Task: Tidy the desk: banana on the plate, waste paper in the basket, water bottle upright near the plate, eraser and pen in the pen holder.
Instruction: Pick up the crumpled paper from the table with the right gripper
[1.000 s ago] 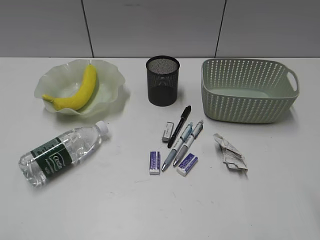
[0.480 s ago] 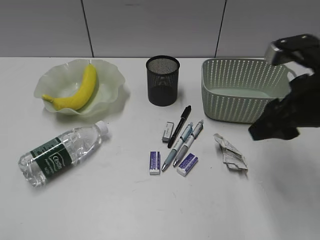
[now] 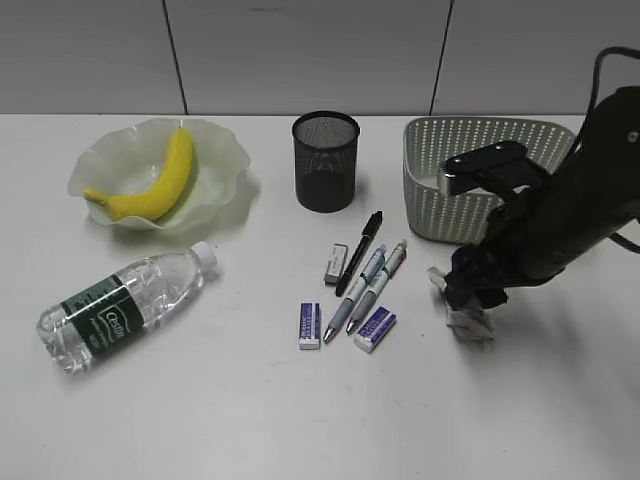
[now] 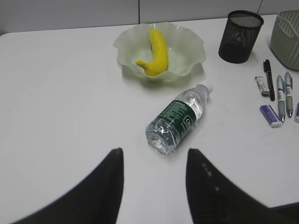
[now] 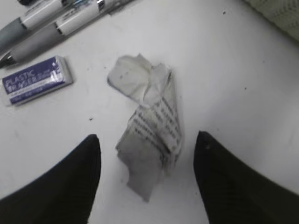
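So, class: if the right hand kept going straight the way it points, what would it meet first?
Most likely the waste paper, lying between the right hand's open fingers; then the desk beneath it.

My right tool [image 3: 470, 298] has swung in from the right edge and dropped over the waste paper [image 5: 149, 121], its fingers [image 5: 56, 182] spread wide on either side.

We read "PLASTIC ERASER" on the purple eraser [image 5: 37, 80]; print on the waste paper [image 5: 152, 123] is illegible.
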Action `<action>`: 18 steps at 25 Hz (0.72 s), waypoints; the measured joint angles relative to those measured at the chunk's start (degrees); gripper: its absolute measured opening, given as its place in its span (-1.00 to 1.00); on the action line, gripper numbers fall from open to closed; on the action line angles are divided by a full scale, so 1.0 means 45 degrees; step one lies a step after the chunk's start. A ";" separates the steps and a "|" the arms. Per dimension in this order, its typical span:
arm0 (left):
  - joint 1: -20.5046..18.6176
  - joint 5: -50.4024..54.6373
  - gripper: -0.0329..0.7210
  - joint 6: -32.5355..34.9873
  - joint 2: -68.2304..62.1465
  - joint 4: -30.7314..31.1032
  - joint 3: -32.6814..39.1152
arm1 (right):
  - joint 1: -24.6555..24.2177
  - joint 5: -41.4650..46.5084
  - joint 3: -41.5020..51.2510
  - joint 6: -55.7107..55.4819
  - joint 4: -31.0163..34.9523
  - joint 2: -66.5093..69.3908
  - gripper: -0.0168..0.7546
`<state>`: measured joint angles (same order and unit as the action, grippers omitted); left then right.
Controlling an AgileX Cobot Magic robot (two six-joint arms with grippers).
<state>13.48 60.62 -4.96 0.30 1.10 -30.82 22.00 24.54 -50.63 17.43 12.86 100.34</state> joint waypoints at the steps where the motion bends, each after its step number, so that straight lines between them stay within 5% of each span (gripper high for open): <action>1: 0.0000 0.0000 -0.04 0.0000 0.0000 0.0000 0.0000 | 0.0000 -0.0163 -0.0150 -0.0027 -0.0029 0.0309 0.36; 8: 0.0000 0.0000 -0.04 0.0011 0.0000 0.0000 0.0000 | 0.0000 -0.0438 -0.1000 -0.0093 -0.0049 0.2165 0.32; 12: 0.0000 0.0000 -0.04 0.0011 0.0000 0.0000 0.0000 | 0.0000 0.0096 -0.1217 -0.0108 -0.0054 0.2520 -0.39; 18: 0.0000 0.0000 -0.04 0.0011 0.0000 0.0000 0.0000 | 0.0000 0.1355 -0.1238 -0.0108 -0.0066 0.0949 -0.46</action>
<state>13.48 60.62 -4.91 0.30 1.10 -30.82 22.00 30.63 -56.20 16.95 12.57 104.60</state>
